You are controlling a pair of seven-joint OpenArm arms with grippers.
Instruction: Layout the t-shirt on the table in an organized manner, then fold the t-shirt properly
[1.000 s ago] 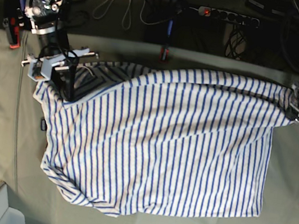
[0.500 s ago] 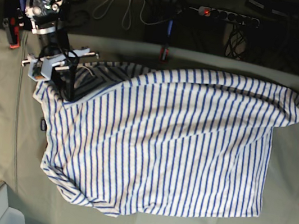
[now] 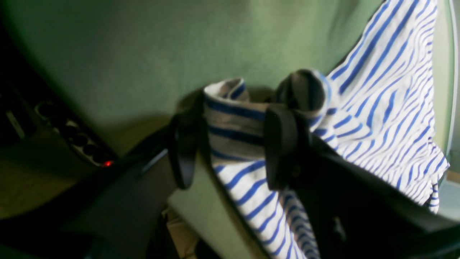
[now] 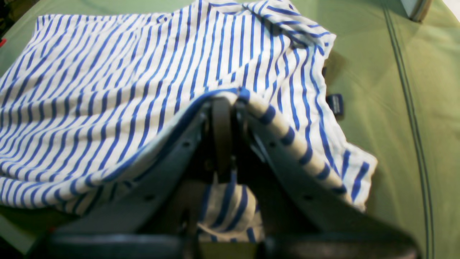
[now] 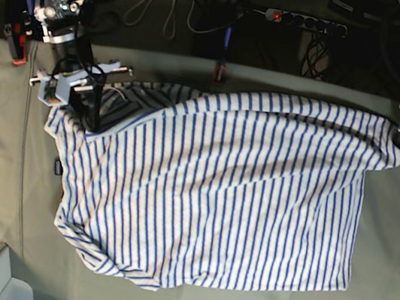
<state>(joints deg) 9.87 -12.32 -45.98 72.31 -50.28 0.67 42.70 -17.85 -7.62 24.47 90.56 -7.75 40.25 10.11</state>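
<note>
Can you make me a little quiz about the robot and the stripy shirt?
1. True or false: the right gripper is shut on the t-shirt.
2. What colour are the t-shirt's stripes? A red, B blue, C black.
3. Fill in: the gripper whose jaws stand apart around a bunched bit of shirt is the ___ gripper.

Key: 1 true; 2 B; 3 left.

1. Looks like a robotics lab bench, not a home.
2. The table (image 5: 393, 226) is covered in grey-green cloth held by a red clamp (image 5: 218, 71) at top centre.
3. A power strip (image 5: 304, 20) and loose cables (image 5: 158, 3) run along the top edge.
</note>
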